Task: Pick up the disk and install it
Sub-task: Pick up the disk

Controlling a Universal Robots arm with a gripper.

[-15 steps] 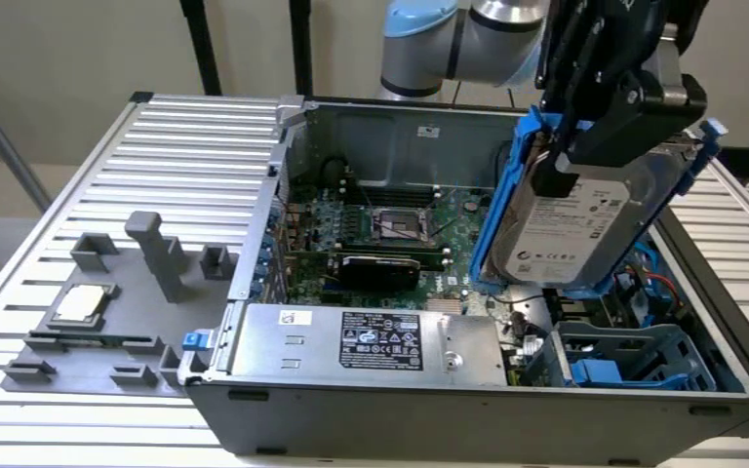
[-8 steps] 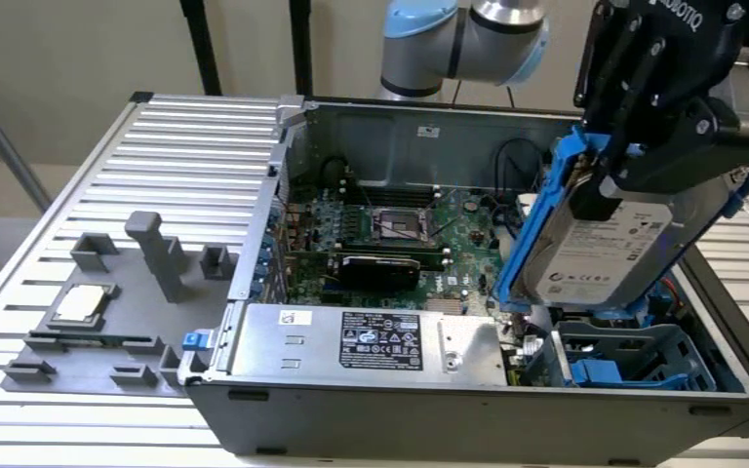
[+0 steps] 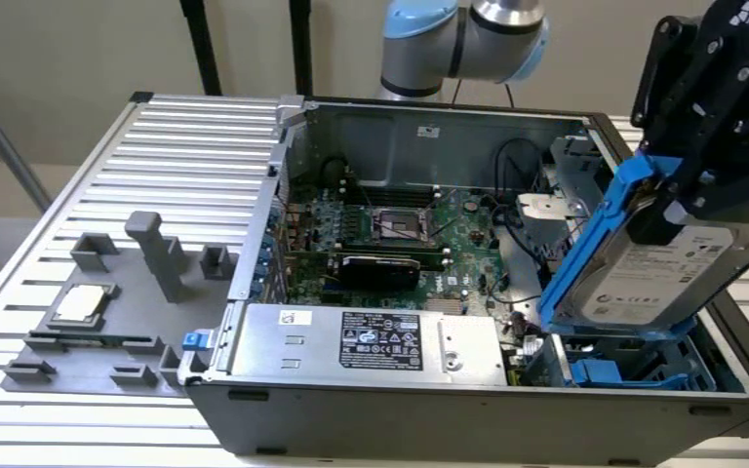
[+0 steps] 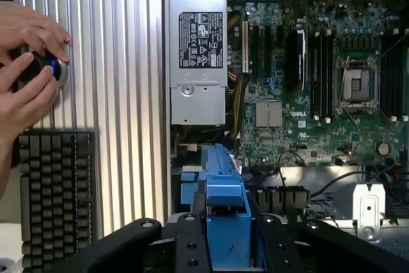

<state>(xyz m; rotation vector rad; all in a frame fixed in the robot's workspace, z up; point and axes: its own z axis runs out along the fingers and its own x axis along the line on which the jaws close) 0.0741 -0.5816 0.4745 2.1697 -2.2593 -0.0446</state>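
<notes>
— Where's the disk (image 3: 646, 278)?
— In the air, clamped tight in the gripper (image 3: 689, 200). It is tilted, label facing out, over the case (image 3: 479, 414) corner at the exterior view's right.
— How near is its lower edge to the bay (image 3: 706, 363)?
— Just above it. Whether the blue frame (image 3: 580, 263) touches the bay rim, I cannot tell. A blue part (image 3: 605, 372) sits in the bay below.
— Room at the sides?
— Tight. The case wall runs along one side, the board (image 3: 401, 224) lies on the other, and the supply (image 3: 348, 339) is just beside the bay.
— And the wrist view?
— The frame's blue edge stands between the two fingers (image 4: 192, 246), near the supply's end. A person's hands (image 4: 25, 97) rest on a knob (image 4: 46, 68) on the table (image 4: 121, 94), well apart from the case, beside a keyboard (image 4: 54, 196).
</notes>
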